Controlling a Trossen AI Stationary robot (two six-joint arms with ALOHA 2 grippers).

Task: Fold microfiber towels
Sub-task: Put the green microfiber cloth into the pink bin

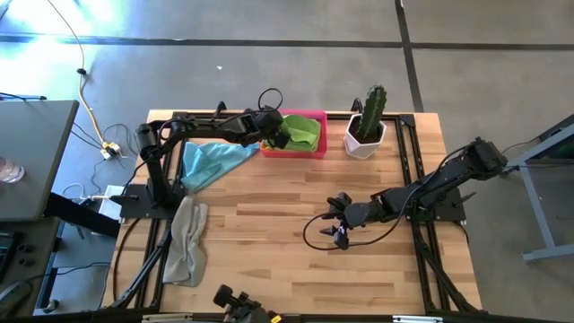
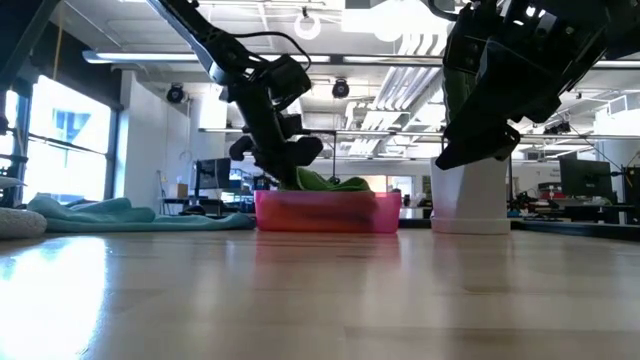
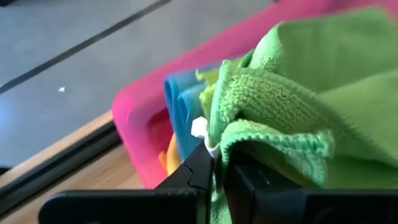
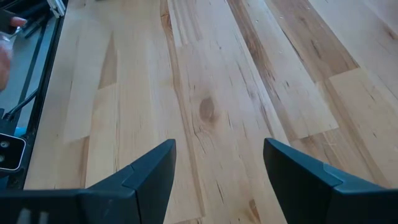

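High view: a potted cactus (image 1: 368, 126) stands just beside the pink plastic tray (image 1: 309, 148) at the table's far edge. The left gripper (image 1: 274, 136) pinches a fluffy lime green towel (image 1: 300, 132) over the tray. The right gripper (image 1: 338, 218), jaws spread and empty, hovers above bare wood planks (image 1: 269, 224). Blue towel (image 1: 211, 160) and grey towel (image 1: 186, 242) lie crumpled left.

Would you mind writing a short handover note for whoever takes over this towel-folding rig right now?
Left gripper: at the pink tray, shut on the lime green towel lying there.
Right gripper: open, empty, above bare table.
Towels: light blue towel loose at the table's left; grey towel crumpled near the left edge; blue and yellow cloth also in the tray.
Done: no neatly folded towel visible on the table.
Left: lift the green one out and fold; then the others.
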